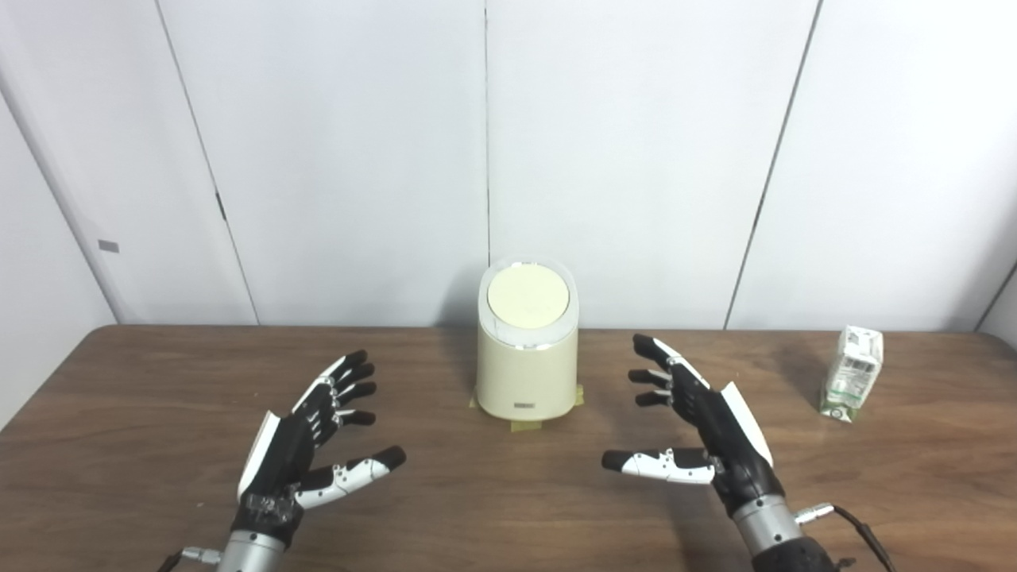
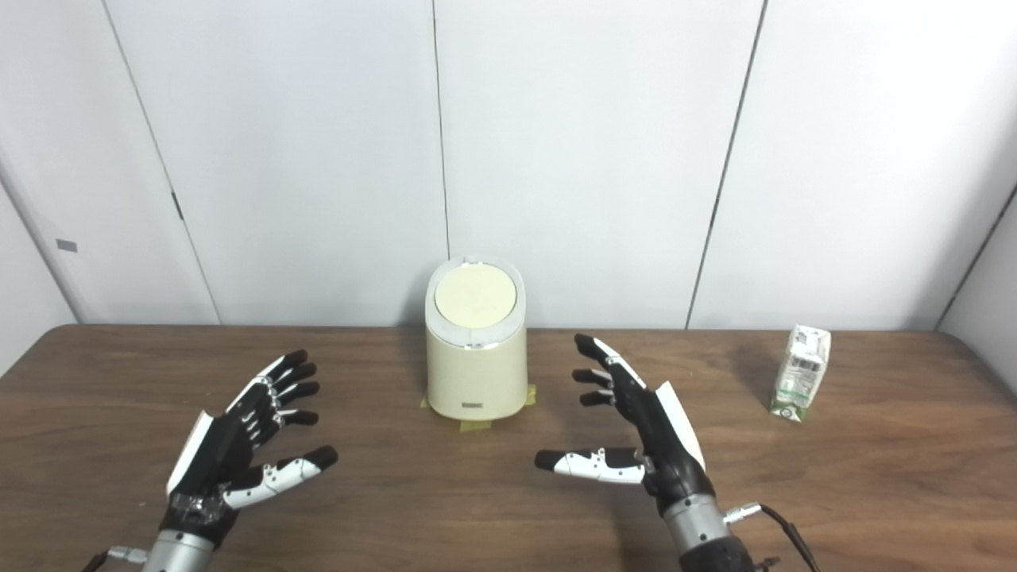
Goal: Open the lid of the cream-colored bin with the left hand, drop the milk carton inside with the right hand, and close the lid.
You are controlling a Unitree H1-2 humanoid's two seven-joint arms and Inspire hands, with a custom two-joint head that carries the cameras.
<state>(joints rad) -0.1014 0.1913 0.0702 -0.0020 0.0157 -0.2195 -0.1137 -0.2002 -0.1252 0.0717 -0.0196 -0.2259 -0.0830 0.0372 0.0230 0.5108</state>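
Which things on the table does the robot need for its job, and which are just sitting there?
Needed for the job:
- cream bin with its lid, shut now
- milk carton, standing at the right
- left hand, open
- right hand, open

Just there:
- yellow tape under the bin
- wooden table

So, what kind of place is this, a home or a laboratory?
Most likely a lab or test room, not a home. The brown table stands against plain white wall panels and holds only a cream bin, set on tape marks, and a milk carton.
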